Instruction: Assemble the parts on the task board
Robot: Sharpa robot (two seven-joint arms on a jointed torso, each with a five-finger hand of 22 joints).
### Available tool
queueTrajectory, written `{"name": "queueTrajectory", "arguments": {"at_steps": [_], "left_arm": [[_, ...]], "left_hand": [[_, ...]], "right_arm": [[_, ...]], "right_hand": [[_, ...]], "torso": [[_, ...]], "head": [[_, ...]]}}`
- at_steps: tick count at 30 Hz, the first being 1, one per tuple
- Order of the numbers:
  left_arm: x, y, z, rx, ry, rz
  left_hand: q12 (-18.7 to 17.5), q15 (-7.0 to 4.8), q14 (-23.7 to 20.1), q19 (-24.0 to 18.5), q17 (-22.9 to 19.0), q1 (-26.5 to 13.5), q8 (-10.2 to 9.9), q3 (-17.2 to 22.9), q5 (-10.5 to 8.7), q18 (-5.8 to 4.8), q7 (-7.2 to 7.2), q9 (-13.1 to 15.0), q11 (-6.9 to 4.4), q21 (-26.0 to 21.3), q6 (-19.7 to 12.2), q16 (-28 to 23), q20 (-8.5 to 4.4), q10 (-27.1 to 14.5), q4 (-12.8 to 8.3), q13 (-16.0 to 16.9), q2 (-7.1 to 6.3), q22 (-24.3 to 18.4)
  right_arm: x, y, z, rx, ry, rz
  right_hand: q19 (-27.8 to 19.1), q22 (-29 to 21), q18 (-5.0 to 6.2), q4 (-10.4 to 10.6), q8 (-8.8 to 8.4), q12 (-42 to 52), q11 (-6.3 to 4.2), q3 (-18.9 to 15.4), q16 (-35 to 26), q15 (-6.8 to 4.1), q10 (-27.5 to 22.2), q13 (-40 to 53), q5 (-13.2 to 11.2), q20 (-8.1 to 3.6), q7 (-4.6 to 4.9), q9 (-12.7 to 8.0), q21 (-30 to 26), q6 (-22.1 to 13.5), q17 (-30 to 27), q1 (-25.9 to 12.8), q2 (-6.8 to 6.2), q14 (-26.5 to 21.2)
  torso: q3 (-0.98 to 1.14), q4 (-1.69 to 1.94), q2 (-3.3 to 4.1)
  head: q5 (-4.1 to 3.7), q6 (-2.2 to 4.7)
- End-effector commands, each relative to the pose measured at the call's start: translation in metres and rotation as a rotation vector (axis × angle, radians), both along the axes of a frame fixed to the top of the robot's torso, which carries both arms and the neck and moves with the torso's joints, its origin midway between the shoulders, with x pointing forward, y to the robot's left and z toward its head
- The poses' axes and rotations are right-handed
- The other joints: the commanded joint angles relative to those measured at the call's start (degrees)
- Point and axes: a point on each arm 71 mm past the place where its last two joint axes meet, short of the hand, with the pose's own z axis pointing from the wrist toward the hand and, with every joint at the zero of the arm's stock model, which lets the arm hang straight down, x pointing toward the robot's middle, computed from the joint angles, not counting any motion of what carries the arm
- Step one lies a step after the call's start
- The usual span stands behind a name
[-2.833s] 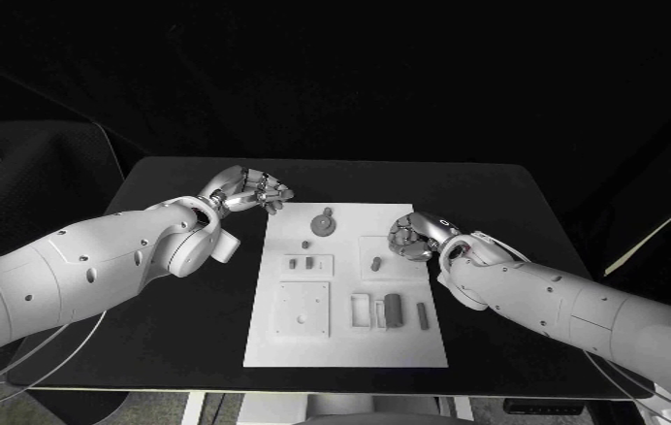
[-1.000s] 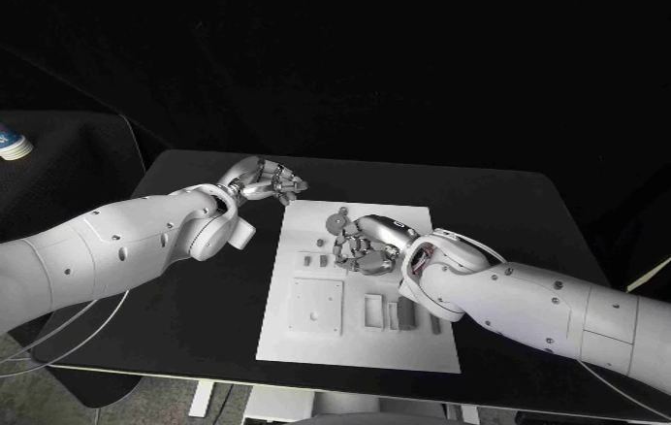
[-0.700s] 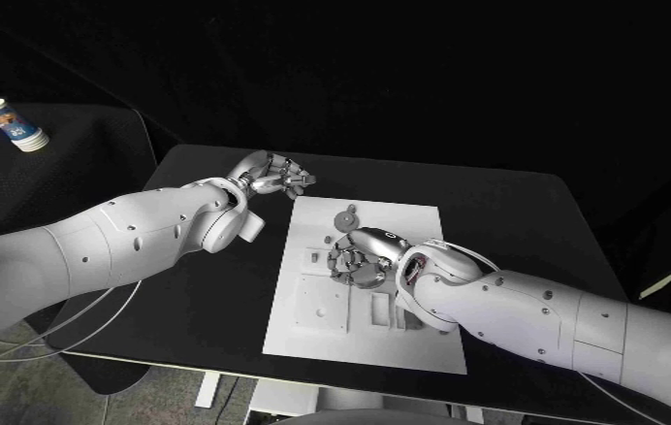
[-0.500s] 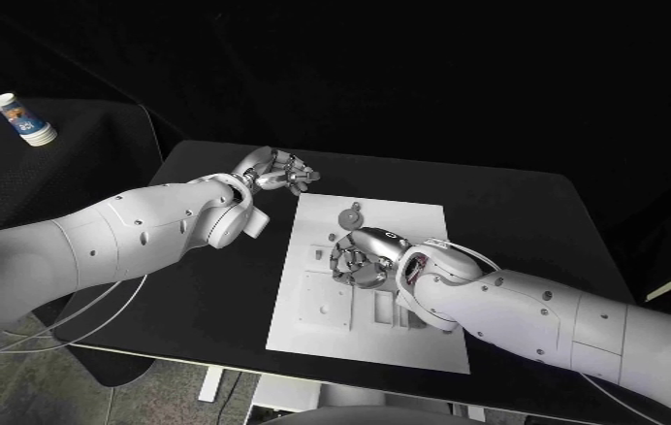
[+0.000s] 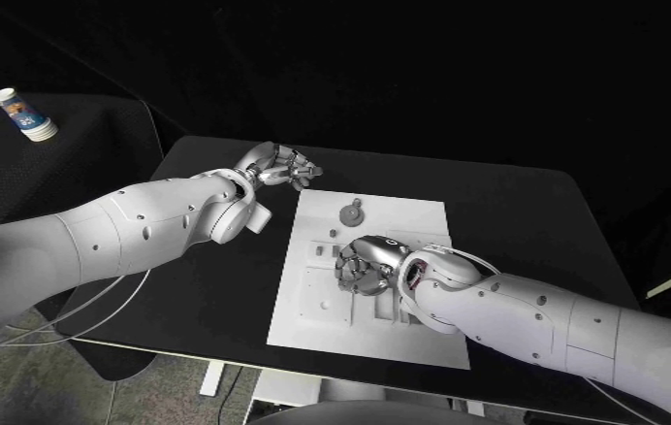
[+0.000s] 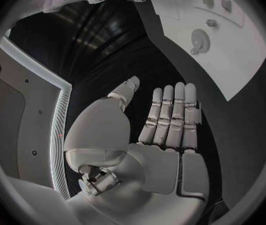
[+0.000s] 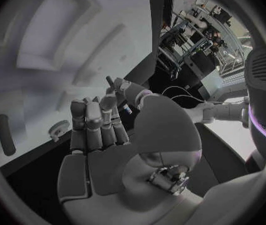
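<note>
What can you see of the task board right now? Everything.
The task board is a flat white rectangular plate lying on the black table, its long side running away from the robot. It looks like matte plastic, with shallow rectangular recesses; a square one sits near the front left corner. A round grey part with a stem lies near its far end. The right hand is low over its middle, hiding what is underneath; the left hand is off its far left corner.

Backdrop: black and unlit behind the table.
Table (image 5: 531, 202): black top.
Side surface: dark, beside the table; a stack of blue-and-white paper cups stands there.
</note>
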Motion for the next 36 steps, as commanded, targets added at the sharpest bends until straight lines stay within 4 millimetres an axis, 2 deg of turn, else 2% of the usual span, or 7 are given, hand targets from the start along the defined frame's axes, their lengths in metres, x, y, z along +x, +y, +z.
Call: {"name": "queueTrajectory", "arguments": {"at_steps": [1, 15, 36], "left_arm": [[0.0, -0.001, 0.002, -0.008, -0.005, 0.005], [0.0, -0.002, 0.002, -0.01, -0.003, 0.0], [-0.001, -0.003, 0.002, -0.012, 0.0, -0.008]], "left_hand": [[-0.19, 0.15, 0.09, -0.36, -0.05, -0.17, 0.13, -0.27, 0.18, 0.35, 0.09, 0.08, 0.07, -0.3, 0.1, -0.38, 0.06, 0.32, 0.06, 0.05, 0.3, -0.04], [-0.19, 0.15, 0.11, -0.36, -0.06, -0.19, 0.14, -0.28, 0.18, 0.35, 0.1, 0.08, 0.06, -0.3, 0.12, -0.42, 0.06, 0.39, 0.07, 0.07, 0.31, -0.04], [-0.21, 0.14, 0.14, -0.37, -0.08, -0.2, 0.14, -0.3, 0.18, 0.34, 0.1, 0.08, 0.06, -0.31, 0.15, -0.48, 0.05, 0.47, 0.09, 0.08, 0.32, -0.03]], "right_arm": [[-0.001, 0.002, -0.001, -0.02, 0.0, 0.023], [-0.004, -0.001, -0.011, -0.039, 0.015, 0.023], [-0.001, -0.001, -0.015, -0.049, 0.003, 0.021]], "right_hand": [[0.32, -0.06, 0.3, 0.25, 0.74, 0.13, 0.14, -0.07, 0.27, -0.43, 0.2, -0.08, 0.13, -0.07, 1.25, 1.15, 4.89, 4.11, -0.1, -0.19, 0.56, -0.05], [0.32, -0.07, 0.29, 0.3, 0.7, 0.09, 0.15, -0.06, 0.24, -0.43, 0.17, -0.12, 0.14, -0.07, 1.26, 1.14, 4.89, 4.08, -0.11, -0.3, 0.58, -0.06], [0.31, -0.09, 0.28, 0.34, 0.65, 0.04, 0.16, -0.04, 0.21, -0.42, 0.14, -0.16, 0.15, -0.06, 1.26, 1.14, 4.87, 4.03, -0.13, -0.42, 0.61, -0.08]], "torso": [[0.02, -0.01, 0.0], [0.0, -0.05, 0.01], [0.04, -0.05, 0.02]], "head": [[0.13, -0.11], [0.31, -0.57], [0.31, -0.55]]}}
